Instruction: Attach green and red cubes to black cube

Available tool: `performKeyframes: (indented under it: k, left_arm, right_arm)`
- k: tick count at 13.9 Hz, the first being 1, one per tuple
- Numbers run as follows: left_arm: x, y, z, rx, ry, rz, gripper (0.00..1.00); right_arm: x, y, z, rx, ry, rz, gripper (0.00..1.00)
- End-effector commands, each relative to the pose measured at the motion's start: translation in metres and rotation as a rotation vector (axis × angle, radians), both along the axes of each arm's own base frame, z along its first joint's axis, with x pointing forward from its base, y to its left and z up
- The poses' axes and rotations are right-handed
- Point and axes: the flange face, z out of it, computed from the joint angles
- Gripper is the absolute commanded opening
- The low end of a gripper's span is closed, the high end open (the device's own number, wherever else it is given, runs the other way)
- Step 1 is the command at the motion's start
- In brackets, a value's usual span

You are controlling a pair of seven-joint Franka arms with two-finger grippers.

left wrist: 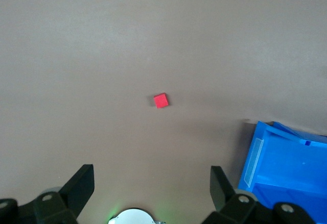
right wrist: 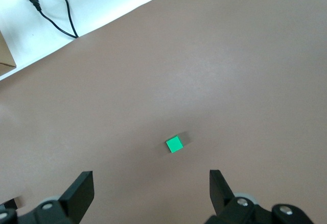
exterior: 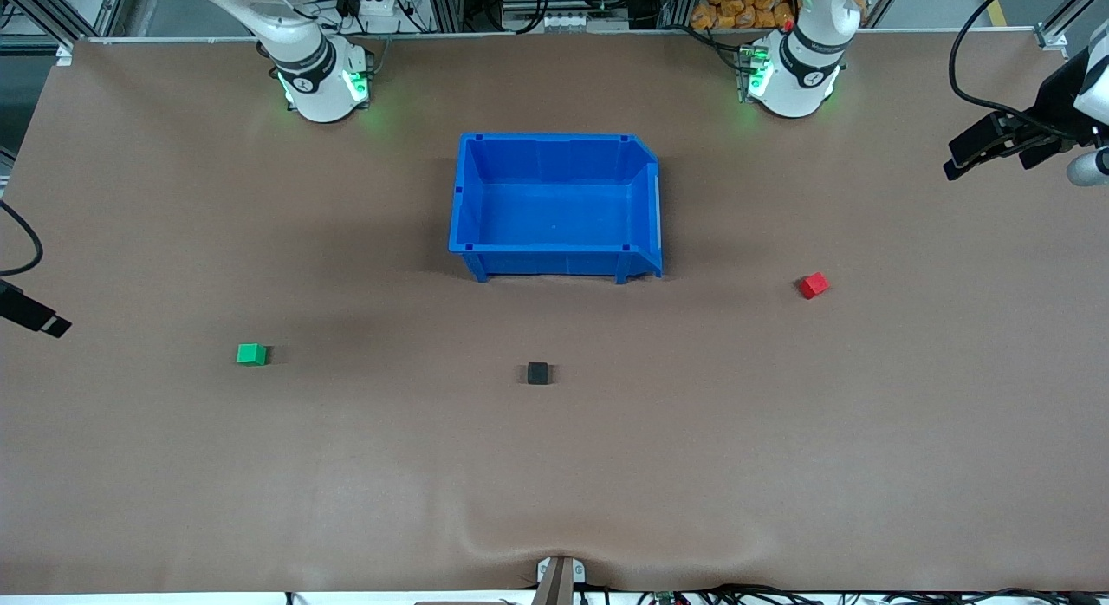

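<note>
The black cube (exterior: 537,374) sits alone on the brown bench (exterior: 554,484), nearer to the front camera than the blue bin (exterior: 554,208). The bin stands in the middle of the bench, between the two arm bases, and nothing is inside it.

The green cube (exterior: 251,354) lies toward the right arm's end of the bench, well apart from the black cube and about as near to the front camera as it. The red cube (exterior: 813,285) lies toward the left arm's end, farther from the front camera than the black cube and also well apart from it. None of the three cubes touches another.

The left gripper (left wrist: 152,183) hangs in the air over the left arm's end of the bench. Its two fingers (left wrist: 82,185) are spread wide and hold nothing. In the left wrist view the red cube (left wrist: 161,100) is on the bench below, with a corner of the blue bin (left wrist: 286,168) close by.

The right gripper (right wrist: 152,185) hangs over the right arm's end of the bench, also wide open and empty. In the right wrist view the green cube (right wrist: 174,144) rests on the bench under it.
</note>
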Motion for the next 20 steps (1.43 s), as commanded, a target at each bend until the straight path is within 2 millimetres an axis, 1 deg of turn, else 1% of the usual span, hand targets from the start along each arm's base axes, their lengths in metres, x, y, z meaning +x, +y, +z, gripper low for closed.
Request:
performKeyframes:
  k: [1, 4, 6, 8, 10, 12, 14, 15, 17, 18, 20]
  left_arm:
    - [0.001, 0.001, 0.003, 0.019, 0.008, 0.006, 1.0]
    - [0.002, 0.001, 0.006, 0.017, 0.002, 0.004, 1.0]
    - [0.002, 0.002, 0.005, 0.017, 0.004, 0.007, 1.0]
    - [0.003, 0.001, 0.004, 0.017, 0.005, 0.006, 1.0]
    - [0.003, -0.001, 0.0, 0.017, 0.016, 0.003, 1.0]
    - [0.004, -0.002, -0.003, 0.017, 0.02, 0.0, 1.0]
    - [0.003, 0.0, -0.005, 0.016, 0.028, 0.004, 1.0]
    - [0.003, -0.001, -0.007, 0.017, 0.033, 0.001, 1.0]
    - [0.006, -0.003, -0.011, 0.016, 0.04, -0.002, 1.0]
    - [0.006, -0.003, -0.011, 0.016, 0.04, -0.002, 1.0]
    - [0.006, -0.002, -0.011, 0.011, 0.039, -0.001, 1.0]
  right_arm:
    - [-0.006, 0.02, 0.01, 0.005, 0.008, 0.019, 1.0]
    - [-0.015, 0.025, 0.011, 0.009, 0.042, 0.028, 1.0]
    - [-0.027, 0.027, 0.021, 0.01, 0.046, 0.033, 1.0]
    - [-0.043, 0.032, 0.037, 0.014, 0.06, 0.041, 1.0]
    - [-0.053, 0.037, 0.041, 0.017, 0.081, 0.049, 1.0]
    - [-0.05, 0.038, 0.037, 0.011, 0.083, 0.05, 1.0]
    - [-0.05, 0.035, 0.034, 0.007, 0.091, 0.044, 1.0]
    - [-0.051, 0.032, 0.03, 0.009, 0.103, 0.038, 1.0]
    - [-0.051, 0.019, 0.011, 0.014, 0.132, 0.014, 1.0]
    - [-0.052, 0.013, 0.009, 0.015, 0.135, 0.004, 1.0]
    - [-0.049, 0.008, 0.004, 0.015, 0.138, -0.003, 1.0]
